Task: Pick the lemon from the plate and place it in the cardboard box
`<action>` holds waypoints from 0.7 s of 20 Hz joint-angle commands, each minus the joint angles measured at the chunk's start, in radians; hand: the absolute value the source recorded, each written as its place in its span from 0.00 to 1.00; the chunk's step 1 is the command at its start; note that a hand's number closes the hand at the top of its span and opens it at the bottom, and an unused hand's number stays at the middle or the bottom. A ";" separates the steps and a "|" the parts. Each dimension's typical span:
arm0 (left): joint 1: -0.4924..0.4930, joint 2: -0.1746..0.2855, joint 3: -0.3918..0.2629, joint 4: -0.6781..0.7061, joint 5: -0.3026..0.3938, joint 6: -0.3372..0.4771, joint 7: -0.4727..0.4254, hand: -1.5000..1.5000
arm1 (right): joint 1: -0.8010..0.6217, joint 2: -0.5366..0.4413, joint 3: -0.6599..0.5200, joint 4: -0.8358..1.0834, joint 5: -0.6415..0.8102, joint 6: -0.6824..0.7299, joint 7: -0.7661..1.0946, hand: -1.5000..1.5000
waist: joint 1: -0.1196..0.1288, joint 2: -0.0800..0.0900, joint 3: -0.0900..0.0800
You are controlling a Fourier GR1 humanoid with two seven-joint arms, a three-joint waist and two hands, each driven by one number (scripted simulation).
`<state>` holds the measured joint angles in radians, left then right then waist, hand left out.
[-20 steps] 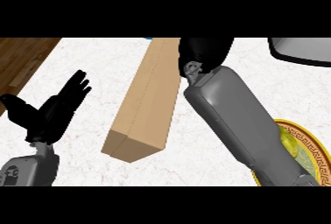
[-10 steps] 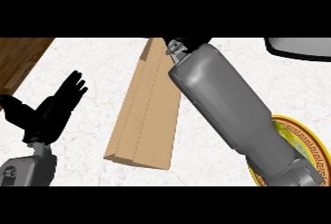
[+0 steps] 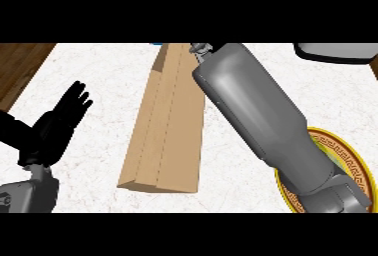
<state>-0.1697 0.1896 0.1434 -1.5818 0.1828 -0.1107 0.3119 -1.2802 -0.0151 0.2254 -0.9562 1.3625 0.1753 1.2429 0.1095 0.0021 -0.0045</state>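
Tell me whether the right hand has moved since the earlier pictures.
Yes. The right hand has moved up the view, away from the plate and toward the far end of the cardboard box; only a sliver shows at the top edge.

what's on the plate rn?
On the plate, no lemon shows: only a strip of yellow face and patterned rim is visible. The right forearm crosses above it and hides the rest, so a lemon there cannot be ruled out.
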 commanded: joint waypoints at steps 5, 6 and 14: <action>0.018 0.005 0.020 0.007 0.004 0.003 -0.013 0.50 | 0.048 0.014 0.046 0.051 -0.037 -0.084 0.244 1.00 | -0.024 0.002 0.002; 0.020 0.003 0.006 -0.007 -0.009 0.006 -0.006 0.50 | 0.053 0.014 0.049 0.050 -0.043 -0.108 0.244 1.00 | -0.025 0.001 0.002; 0.065 0.021 0.037 -0.015 0.023 -0.029 -0.038 0.50 | 0.250 0.014 0.035 0.004 -0.192 -0.251 0.245 1.00 | -0.029 0.002 0.004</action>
<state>-0.1220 0.2018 0.1693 -1.5950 0.1951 -0.1229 0.2905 -1.0943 -0.0145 0.2775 -0.9355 1.2519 0.0320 1.2489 0.0820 0.0047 -0.0014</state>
